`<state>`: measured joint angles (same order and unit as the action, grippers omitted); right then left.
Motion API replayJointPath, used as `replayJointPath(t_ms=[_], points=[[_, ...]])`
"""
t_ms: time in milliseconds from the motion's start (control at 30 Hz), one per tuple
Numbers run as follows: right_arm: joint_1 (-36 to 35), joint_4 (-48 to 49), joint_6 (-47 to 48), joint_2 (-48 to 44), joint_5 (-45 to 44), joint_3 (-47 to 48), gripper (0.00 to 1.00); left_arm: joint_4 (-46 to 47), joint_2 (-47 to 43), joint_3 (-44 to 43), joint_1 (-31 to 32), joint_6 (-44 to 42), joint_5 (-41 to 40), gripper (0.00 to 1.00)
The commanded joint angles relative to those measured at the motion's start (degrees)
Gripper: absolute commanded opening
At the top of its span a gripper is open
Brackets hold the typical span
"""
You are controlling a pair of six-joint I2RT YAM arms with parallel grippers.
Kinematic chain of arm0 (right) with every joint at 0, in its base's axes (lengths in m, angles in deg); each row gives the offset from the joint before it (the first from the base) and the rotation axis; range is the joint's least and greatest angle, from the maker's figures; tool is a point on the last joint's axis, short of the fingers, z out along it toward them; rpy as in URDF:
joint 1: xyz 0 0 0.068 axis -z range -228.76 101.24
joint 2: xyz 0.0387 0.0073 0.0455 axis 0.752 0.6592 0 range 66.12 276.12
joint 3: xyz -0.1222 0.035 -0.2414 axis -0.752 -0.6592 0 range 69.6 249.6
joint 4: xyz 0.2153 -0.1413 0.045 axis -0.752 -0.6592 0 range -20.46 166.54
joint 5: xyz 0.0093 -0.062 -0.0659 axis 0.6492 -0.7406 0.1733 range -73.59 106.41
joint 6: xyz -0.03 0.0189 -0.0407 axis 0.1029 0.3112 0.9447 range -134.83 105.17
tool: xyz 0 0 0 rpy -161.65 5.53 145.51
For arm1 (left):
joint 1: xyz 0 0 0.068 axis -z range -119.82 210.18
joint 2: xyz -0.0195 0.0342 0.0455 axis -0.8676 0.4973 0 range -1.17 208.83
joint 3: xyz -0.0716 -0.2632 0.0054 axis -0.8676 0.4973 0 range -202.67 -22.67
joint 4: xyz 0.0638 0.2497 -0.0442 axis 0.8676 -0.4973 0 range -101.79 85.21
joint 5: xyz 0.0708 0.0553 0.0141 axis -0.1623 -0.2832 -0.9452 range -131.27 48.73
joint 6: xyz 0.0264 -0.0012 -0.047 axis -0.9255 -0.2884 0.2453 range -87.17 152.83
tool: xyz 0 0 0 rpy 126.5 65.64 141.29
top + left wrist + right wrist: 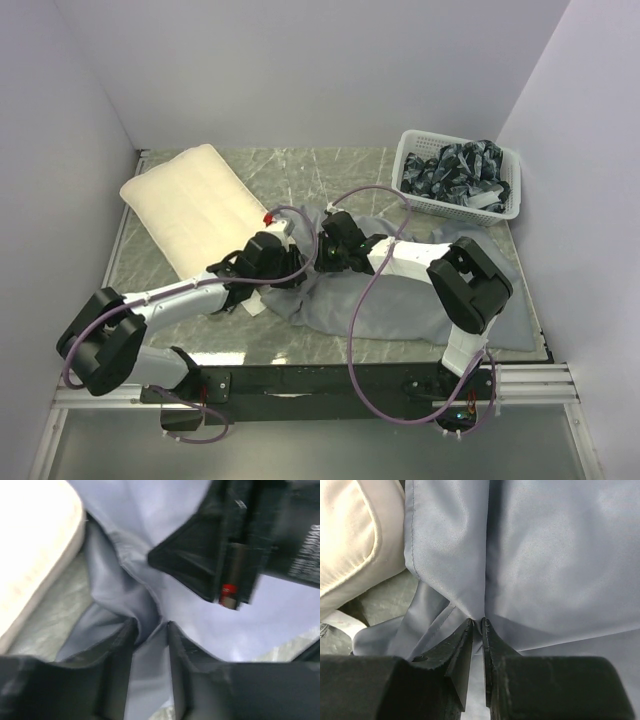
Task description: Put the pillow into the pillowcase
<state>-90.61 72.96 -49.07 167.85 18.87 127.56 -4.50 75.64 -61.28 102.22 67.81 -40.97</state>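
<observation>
Right pincer (pixel 476 624) pinches and left pincer (pixel 150 630) is closing on a fold of smooth grey pillowcase (pixel 550 555) (clear only in wrist views, hidden overhead), cream pillow (pixel 195 205) alongside.

This is a robotics lab test cell, not a lived-in room. Plain pale lavender wall panels (pixel 300 70) box in a small green marble-patterned tabletop (pixel 330 175) on three sides. A white-and-black left robot arm (pixel 170 297) and a matching right robot arm (pixel 410 258) stand on a black base plate (pixel 300 380) at its near edge, beside bare aluminium rails (pixel 530 378) — looped purple cables (pixel 350 345) hang exposed.
</observation>
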Motion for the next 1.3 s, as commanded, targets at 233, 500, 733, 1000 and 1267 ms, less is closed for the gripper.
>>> replayJointPath(t_ms=[233, 500, 733, 1000, 1267], points=[[0.3, 0.2, -0.3, -2.4, -0.3, 1.6, 0.49, 11.5, -1.0, 5.5, 1.0, 0.3, 15.8, 0.01], [-0.3, -2.2, -0.7, -10.4, -2.4, -1.3, 0.68, 18.3, 1.1, 12.8, 3.0, 1.8, 19.0, 0.04], [-4.8, -4.4, -0.7, -11.2, -2.4, -1.4, 0.50, 24.7, 1.0, 16.8, 3.3, 3.1, 19.7, 0.11], [-7.4, -6.9, -0.4, -8.2, -6.3, 0.7, 0.40, 28.1, -2.8, 19.1, 3.4, 4.1, 18.4, 0.11], [-7.5, -13.0, 2.6, -1.7, -14.2, 10.2, 0.57, 28.0, -4.0, 19.9, 3.4, 4.7, 18.1, 0.11]])
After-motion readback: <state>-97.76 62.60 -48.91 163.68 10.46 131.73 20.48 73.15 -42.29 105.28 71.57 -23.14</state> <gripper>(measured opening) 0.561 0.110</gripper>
